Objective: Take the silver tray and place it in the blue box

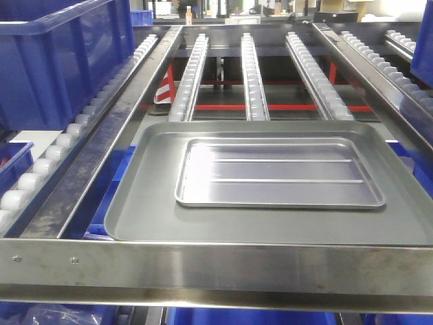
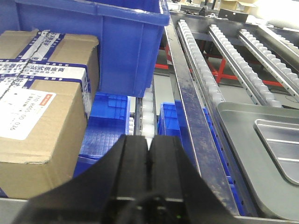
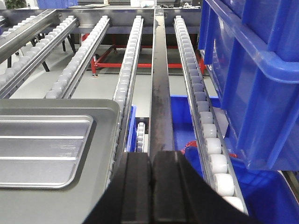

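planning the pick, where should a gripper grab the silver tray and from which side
Probably pinch the silver tray by its rolled rim at the left short end, from above. It lies flat inside the grey tray, whose raised wall blocks sideways approach; bare floor there leaves room for the outer finger.

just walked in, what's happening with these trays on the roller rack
Nothing is being handled yet. The silver tray lies flat inside the larger grey tray on the roller rack. The left gripper and right gripper are both shut and empty, off to either side of the trays, touching neither. The blue box stands at the rack's left, and the silver tray is not in it.
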